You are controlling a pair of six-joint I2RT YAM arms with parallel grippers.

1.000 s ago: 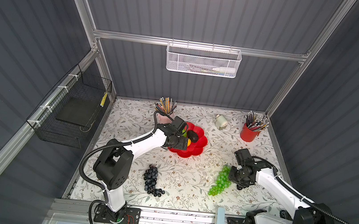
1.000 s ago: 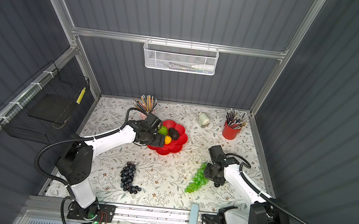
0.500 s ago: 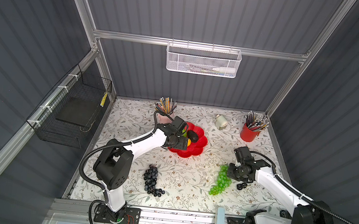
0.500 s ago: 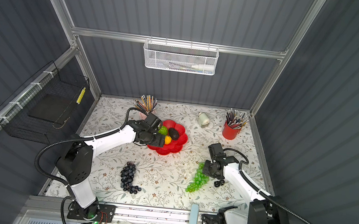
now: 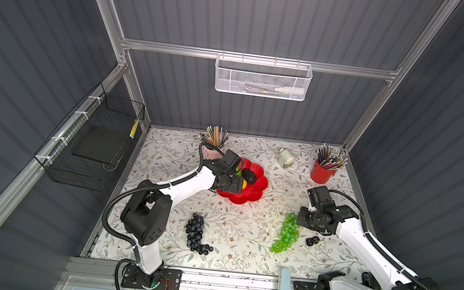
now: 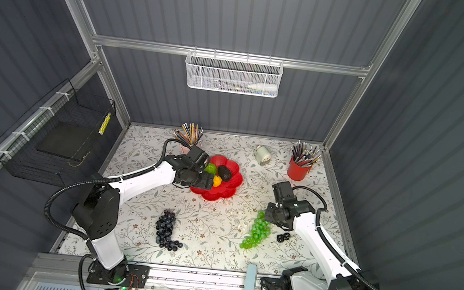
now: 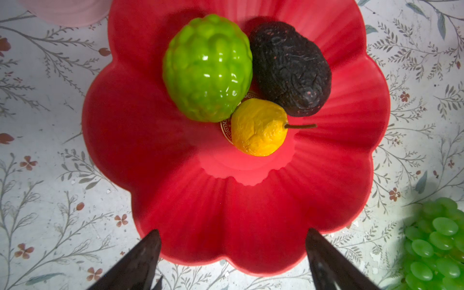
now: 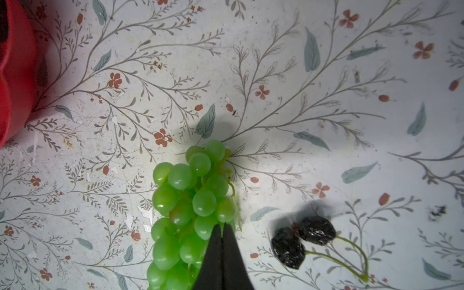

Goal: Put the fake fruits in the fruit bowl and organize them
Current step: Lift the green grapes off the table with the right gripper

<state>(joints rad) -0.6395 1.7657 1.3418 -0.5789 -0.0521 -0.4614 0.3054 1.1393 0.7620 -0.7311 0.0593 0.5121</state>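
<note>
Jaws closed, right gripper (image 8: 222, 226) hovers empty over green plastic grape bunch (image 8: 180, 175), prob. to lift; left gripper (image 7: 232, 230) open, empty, over glossy red petalled bowl (image 7: 150, 125).

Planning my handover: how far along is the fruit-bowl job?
Done: ridged green ball, black bumpy oval, small yellow fruit lie in the fruit bowl. In hand: nothing, right gripper shut above the green grape bunch. Remaining: green grape bunch, dark purple grape bunch and dark cherry pair on the table.

Bright overhead light, soft shadows — glare on ridged bright green ball (image 7: 208, 67); wrist-view edges dimmer.
</note>
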